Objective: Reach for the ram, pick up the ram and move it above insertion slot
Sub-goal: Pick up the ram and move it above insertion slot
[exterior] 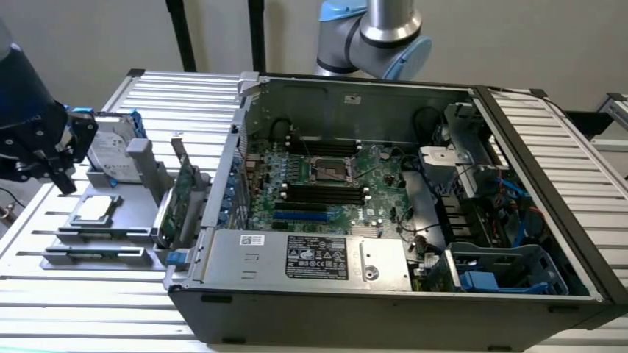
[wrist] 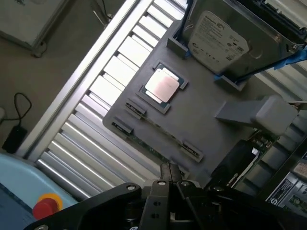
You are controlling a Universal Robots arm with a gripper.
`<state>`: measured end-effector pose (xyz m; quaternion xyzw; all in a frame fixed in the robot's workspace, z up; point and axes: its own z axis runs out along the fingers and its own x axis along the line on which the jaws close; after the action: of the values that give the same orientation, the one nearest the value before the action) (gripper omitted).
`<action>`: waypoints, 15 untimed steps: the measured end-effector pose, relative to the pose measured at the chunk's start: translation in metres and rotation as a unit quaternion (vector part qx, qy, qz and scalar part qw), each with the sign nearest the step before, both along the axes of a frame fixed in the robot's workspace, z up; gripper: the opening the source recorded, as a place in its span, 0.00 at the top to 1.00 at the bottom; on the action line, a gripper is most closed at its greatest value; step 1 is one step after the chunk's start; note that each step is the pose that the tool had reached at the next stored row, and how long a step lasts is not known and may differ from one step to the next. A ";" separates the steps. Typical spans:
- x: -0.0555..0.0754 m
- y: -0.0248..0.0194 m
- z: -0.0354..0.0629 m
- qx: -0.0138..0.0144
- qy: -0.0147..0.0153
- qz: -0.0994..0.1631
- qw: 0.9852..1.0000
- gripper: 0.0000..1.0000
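The ram (exterior: 98, 254) is a thin green stick that stands on edge in clips along the near edge of the grey parts tray (exterior: 59, 261), at the exterior view's left. In the wrist view the ram (wrist: 152, 145) shows as a narrow green line at the tray's rim, just ahead of my fingertips. My gripper (exterior: 61, 176) hangs above the tray's left side, apart from the ram. The gripper (wrist: 170, 173) is shut, with nothing between its fingers. The insertion slot (exterior: 324, 193) is one of several parallel black sockets on the motherboard inside the open case.
The tray also carries a CPU (wrist: 163, 86), a hard drive (wrist: 218, 40) and an upright green expansion card (exterior: 182, 198). The open computer case (exterior: 393, 294) takes up the middle and right of the ribbed aluminium table (exterior: 88, 323). A short blue slot (exterior: 299, 215) lies beside the black sockets.
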<state>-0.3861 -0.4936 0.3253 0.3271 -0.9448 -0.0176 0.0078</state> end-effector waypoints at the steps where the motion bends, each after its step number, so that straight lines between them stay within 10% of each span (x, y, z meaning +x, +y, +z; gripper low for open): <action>1: 0.000 0.0000 -0.0003 0.000 0.000 0.009 1.000 0.90; 8: 0.000 0.0000 -0.0019 0.000 0.000 0.073 0.997 0.90; 15: 0.000 0.0000 -0.0029 0.000 0.000 0.136 0.991 0.90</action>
<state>-0.3861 -0.4936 0.3223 0.4526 -0.8915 -0.0163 0.0102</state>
